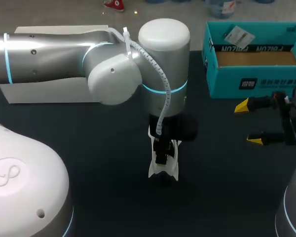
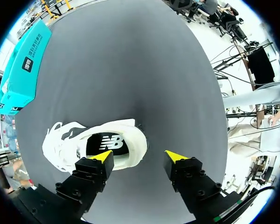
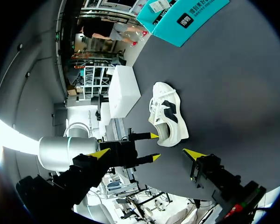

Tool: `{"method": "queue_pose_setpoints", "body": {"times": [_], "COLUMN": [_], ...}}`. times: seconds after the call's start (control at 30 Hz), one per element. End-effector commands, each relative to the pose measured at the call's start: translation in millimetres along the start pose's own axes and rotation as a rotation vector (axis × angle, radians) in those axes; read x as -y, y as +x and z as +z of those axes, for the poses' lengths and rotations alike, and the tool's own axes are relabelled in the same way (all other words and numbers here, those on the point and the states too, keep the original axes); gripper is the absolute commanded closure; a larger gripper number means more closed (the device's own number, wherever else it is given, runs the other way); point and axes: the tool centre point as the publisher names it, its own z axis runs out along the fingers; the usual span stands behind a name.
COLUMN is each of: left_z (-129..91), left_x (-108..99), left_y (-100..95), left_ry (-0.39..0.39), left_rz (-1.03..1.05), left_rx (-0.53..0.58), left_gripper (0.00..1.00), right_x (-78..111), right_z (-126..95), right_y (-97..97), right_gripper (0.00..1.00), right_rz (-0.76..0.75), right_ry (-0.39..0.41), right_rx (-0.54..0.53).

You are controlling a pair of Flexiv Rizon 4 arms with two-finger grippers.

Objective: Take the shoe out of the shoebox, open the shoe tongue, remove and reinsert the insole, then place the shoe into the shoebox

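The shoe (image 2: pixel 98 144) is out; tongue-opening is judged next. The left hand (image 2: pixel 140 156), held spread over its heel, must be shifted tongueward.

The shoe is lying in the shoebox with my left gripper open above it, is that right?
Not quite. The shoe lies on the table, outside the shoebox, as the left wrist view shows. The left gripper is open above it, as you said.
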Motion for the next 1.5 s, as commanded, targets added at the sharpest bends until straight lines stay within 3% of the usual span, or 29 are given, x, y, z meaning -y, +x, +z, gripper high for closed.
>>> {"method": "queue_pose_setpoints", "body": {"times": [0.03, 0.1, 0.27, 0.63, 0.93, 1.03, 1.07, 1.13, 1.17, 1.23, 1.27, 1.5], "left_z": [25, 30, 43, 70, 82, 86, 88, 91, 93, 96, 96, 74], "left_x": [4, 4, 3, -4, -5, -4, -5, -5, -5, -6, -6, -11], "left_y": [-6.6, -6.7, -7.3, -0.4, -0.9, -1.3, -1.8, -2.6, -2.5, -2.2, -1.2, 4.7], "left_ry": [-0.002, -0.001, 0.002, -0.031, -0.038, -0.039, -0.041, -0.041, -0.043, -0.05, -0.054, -0.054], "left_rz": [-0.013, -0.024, -0.049, -0.08, -0.104, -0.105, -0.106, -0.11, -0.11, -0.116, -0.113, -0.121], "left_rx": [-0.036, -0.042, -0.071, -0.091, -0.111, -0.112, -0.114, -0.119, -0.12, -0.124, -0.126, -0.108], "left_gripper": [0.43, 0.51, 0.55, 0.51, 0.18, 0.27, 0.49, 0.56, 0.66, 0.95, 1.0, 1.0], "right_x": [9.1, 9.1, 9.1, 9.1, 9.1, 9.1, 9.1, 9.1, 9.1, 9.1, 9.1, 9.1], "right_z": [-5, -5, -5, -5, -5, -5, -5, -5, -5, -5, -5, -5], "right_y": [-2.0, -2.0, -2.0, -2.0, -2.0, -2.0, -2.0, -2.0, -2.0, -2.0, -2.0, -2.0], "right_gripper": [0.0, 0.0, 0.0, 0.0, 0.0, 0.0, 0.0, 0.0, 0.0, 0.0, 0.0, 0.0], "right_rz": [0.002, 0.002, 0.002, 0.002, 0.002, 0.002, 0.002, 0.002, 0.002, 0.002, 0.002, 0.002], "right_ry": [-0.014, -0.014, -0.014, -0.014, -0.014, -0.014, -0.014, -0.014, -0.014, -0.014, -0.014, -0.014], "right_rx": [0.0, 0.0, 0.0, 0.0, 0.0, 0.0, 0.0, 0.0, 0.0, 0.0, 0.0, 0.0]}}
